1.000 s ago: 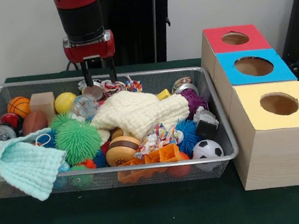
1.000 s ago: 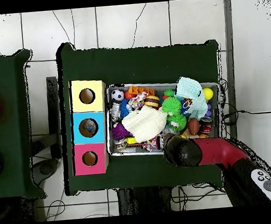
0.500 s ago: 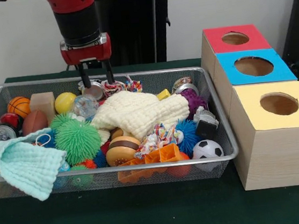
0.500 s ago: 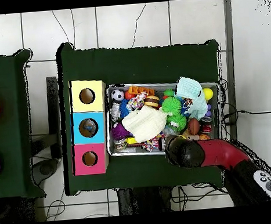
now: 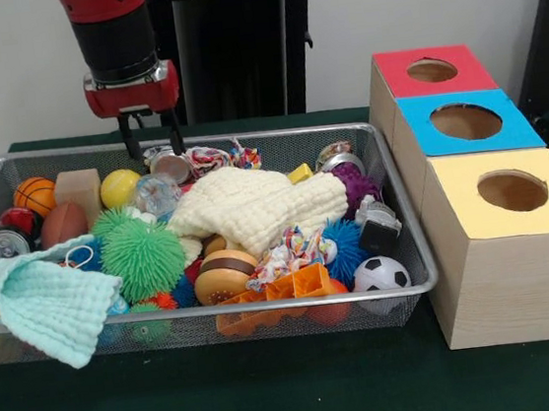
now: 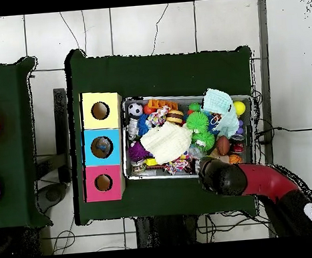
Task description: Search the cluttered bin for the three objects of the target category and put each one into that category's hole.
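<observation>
The gripper (image 5: 153,146) hangs empty above the wire bin (image 5: 266,307), its two fingers spread apart, over the rim at about eleven o'clock. Just below sit the yellow ball (image 5: 120,187) and clear ball (image 5: 157,193).

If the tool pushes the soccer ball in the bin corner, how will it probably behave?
The soccer ball is round and smooth, so it would likely roll rather than slide. It sits against the bin wall and neighbouring toys, which probably limit its travel. It looks small, likely light.
</observation>
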`<state>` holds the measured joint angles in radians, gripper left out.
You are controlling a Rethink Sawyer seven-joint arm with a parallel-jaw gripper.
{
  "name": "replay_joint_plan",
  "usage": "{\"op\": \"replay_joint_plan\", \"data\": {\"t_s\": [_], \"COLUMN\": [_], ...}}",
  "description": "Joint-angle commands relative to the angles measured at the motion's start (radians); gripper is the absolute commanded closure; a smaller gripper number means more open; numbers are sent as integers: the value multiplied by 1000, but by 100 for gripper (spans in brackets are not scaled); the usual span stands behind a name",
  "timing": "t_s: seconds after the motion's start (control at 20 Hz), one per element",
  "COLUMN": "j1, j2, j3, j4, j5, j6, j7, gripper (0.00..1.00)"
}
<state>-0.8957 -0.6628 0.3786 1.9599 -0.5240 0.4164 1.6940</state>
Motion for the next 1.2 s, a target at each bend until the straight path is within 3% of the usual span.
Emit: {"op": "replay_joint_plan", "data": {"t_s": [0.05, 1.2], "j1": [-39, 33], "j2": [10, 134], "j3": [15, 9], "j4": [-42, -260], "j5": [-53, -69], "j6": [-60, 8], "j7": [0, -21], "gripper": [0, 0]}}
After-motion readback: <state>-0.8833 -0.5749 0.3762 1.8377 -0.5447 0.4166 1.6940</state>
